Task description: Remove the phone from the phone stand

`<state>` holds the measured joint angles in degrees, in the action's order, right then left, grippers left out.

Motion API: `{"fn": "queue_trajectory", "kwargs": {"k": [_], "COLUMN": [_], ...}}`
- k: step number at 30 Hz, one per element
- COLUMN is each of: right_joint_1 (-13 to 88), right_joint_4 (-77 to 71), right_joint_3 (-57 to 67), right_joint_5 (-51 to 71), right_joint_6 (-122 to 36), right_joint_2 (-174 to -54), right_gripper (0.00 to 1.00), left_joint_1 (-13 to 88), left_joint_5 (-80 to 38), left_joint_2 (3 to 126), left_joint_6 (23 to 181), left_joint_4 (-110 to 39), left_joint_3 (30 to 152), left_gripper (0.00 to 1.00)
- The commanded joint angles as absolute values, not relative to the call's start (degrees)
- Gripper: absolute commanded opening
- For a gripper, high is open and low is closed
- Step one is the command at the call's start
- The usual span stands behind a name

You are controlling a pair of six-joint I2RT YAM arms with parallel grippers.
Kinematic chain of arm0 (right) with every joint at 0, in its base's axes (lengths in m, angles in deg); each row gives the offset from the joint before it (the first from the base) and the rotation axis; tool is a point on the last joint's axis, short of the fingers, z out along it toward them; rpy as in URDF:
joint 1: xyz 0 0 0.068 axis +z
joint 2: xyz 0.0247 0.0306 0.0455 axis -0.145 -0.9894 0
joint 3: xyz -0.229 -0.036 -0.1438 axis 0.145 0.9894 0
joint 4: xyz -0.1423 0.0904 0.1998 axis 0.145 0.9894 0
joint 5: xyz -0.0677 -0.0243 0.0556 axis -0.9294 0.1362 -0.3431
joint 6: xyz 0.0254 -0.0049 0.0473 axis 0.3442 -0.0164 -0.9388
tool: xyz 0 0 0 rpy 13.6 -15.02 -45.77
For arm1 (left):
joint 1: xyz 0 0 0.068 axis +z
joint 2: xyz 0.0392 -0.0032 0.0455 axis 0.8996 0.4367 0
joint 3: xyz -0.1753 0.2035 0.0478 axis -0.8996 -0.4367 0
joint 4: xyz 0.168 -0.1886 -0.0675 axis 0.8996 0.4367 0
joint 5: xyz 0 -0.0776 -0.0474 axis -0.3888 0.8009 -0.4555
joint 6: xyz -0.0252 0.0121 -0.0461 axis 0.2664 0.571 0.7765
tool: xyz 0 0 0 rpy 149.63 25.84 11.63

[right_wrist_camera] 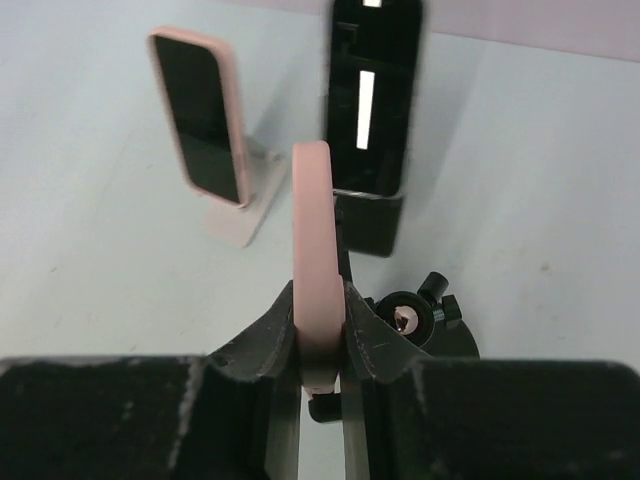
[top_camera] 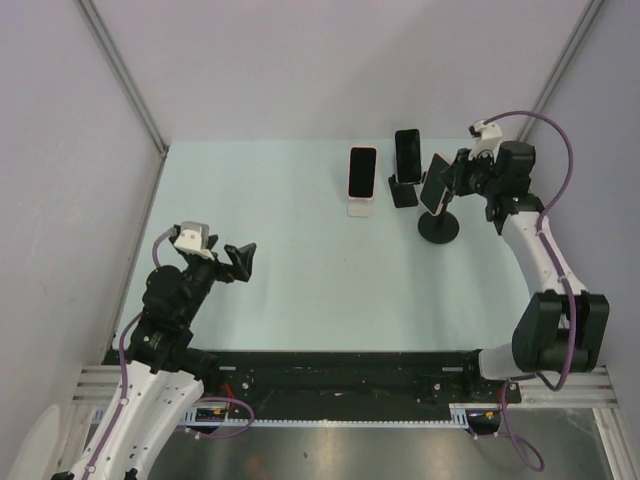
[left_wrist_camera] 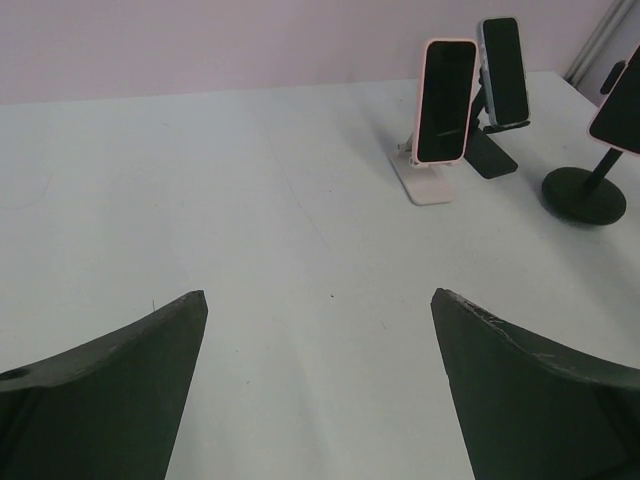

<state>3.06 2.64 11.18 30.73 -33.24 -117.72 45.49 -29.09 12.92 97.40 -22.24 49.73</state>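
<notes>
A pink-cased phone sits tilted at the top of a black phone stand with a round base, at the back right of the table. My right gripper is shut on it. In the right wrist view the phone's pink edge is pinched between both fingers of that gripper, and the stand's joint shows just to its right. My left gripper hovers open over the table's left side, holding nothing; its view also shows the left gripper wide open over bare table.
A second pink phone leans on a white stand left of the held one. A black phone rests on a black stand between them. Side walls close in the table.
</notes>
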Motion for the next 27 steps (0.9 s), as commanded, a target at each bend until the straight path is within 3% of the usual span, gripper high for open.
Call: {"fn": "queue_trajectory", "kwargs": {"k": [1,8,15,23,27], "right_joint_1": [14.7,37.9,53.8,61.2,62.6], "right_joint_4": [-5.6,-8.9,-17.6,-24.1,-26.8], "right_joint_3": [13.3,17.1,18.9,20.2,23.4], "right_joint_5": [24.3,7.5,-2.7,-17.9,-19.8], "right_joint_6": [-33.3,-32.9,-36.9,-41.8,-44.3], "right_joint_2": [-105.3,-102.1,-106.0,-110.8,-110.4], "right_gripper": [0.00,0.00,0.00,0.00,0.00], "left_joint_1": [45.7,45.7,45.7,45.6,45.7], "left_joint_5": [-27.1,-26.9,-24.4,-24.3,-23.7], "left_joint_2": [11.9,12.2,13.4,14.2,15.1], "left_joint_6": [96.4,96.5,96.6,96.1,96.2], "left_joint_4": [-23.1,-23.2,-23.2,-23.8,-24.2], "left_joint_3": [51.9,52.1,52.8,52.4,52.3], "left_gripper": [1.00,1.00,1.00,1.00,1.00]}}
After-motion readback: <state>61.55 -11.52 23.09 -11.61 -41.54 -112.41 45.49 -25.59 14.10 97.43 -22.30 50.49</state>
